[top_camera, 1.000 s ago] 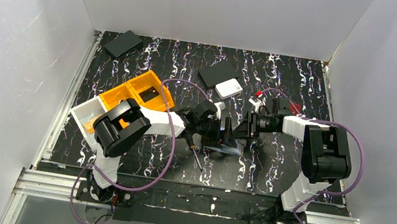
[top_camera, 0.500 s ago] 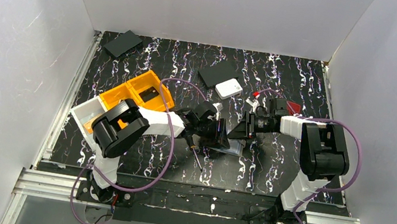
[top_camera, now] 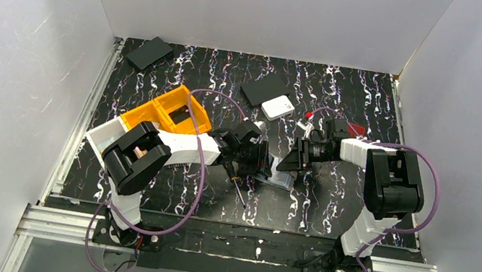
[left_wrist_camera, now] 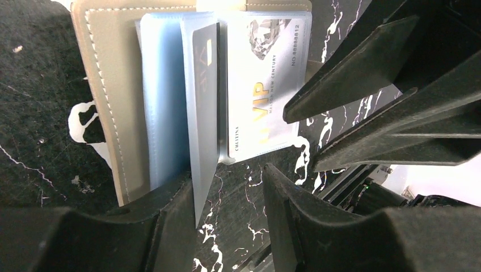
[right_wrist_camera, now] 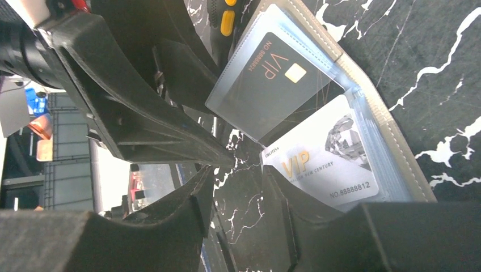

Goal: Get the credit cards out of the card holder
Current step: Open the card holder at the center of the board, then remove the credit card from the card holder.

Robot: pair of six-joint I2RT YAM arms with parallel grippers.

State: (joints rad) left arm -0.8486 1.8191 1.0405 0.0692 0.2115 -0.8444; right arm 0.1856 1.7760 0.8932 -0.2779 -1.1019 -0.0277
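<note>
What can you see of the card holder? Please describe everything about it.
The card holder lies open on the black marbled table. Its taupe cover looks like leather, with pale stitching along the edge. Inside are clear, pale blue plastic sleeves. One sleeve with a dark VIP card stands lifted, its edge between the open jaws of the left gripper. A pale VIP card lies flat in another sleeve, close to the right gripper. Whether any jaw touches it, I cannot tell.
</note>
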